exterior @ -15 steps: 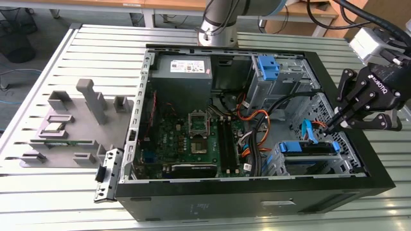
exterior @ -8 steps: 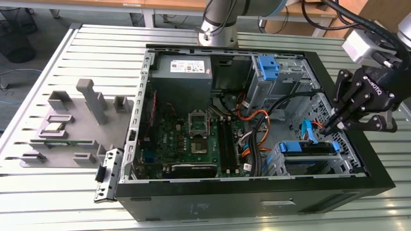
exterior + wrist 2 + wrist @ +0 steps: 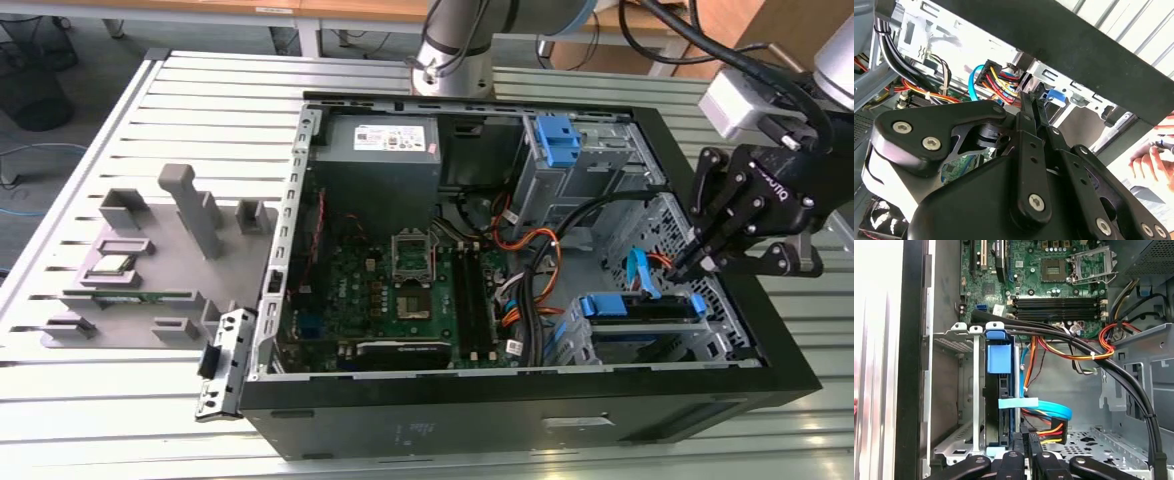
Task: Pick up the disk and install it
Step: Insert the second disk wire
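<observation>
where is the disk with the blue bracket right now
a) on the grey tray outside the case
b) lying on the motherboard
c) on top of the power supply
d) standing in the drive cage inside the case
d, the disk stands on edge in the metal drive cage inside the computer case, with the hand just at its end.

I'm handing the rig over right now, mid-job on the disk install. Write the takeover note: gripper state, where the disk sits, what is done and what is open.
Gripper: fingers shut, most likely on something small, tips just above the drive cage in the computer case.
Disk: upright in the cage, blue bracket tab on its outer end; in the exterior view it lies by the case's front corner, on that view's right.
Done: disk picked up and placed in the cage.
Open: whether it is fully seated cannot be told. A light blue data cable and coloured power wires run right by the disk; whether they are plugged in is hidden.
Note: a person's hand is beside the case.
</observation>
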Robot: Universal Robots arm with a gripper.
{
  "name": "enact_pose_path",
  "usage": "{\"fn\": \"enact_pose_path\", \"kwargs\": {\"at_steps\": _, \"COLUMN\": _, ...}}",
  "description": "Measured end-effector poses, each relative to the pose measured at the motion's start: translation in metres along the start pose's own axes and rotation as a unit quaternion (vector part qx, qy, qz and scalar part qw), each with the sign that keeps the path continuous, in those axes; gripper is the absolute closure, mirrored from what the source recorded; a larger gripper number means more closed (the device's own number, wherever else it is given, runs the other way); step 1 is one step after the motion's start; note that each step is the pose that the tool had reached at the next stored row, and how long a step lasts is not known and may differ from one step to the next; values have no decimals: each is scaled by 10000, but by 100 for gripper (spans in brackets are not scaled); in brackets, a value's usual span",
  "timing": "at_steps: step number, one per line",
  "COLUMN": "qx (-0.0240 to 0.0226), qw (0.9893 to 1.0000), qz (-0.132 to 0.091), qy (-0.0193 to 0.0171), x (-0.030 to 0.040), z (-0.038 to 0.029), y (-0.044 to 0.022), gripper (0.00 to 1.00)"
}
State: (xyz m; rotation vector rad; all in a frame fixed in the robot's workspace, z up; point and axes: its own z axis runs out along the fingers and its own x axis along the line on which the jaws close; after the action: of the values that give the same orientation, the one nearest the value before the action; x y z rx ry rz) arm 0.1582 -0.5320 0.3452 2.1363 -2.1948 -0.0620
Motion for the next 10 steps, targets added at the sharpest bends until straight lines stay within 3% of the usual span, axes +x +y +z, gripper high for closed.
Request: {"fn": "enact_pose_path", "kwargs": {"at_steps": 10, "qx": 146, "qw": 9999, "qz": -43, "qy": 1, "x": 20, "z": 16, "y": 125, "gripper": 84}}
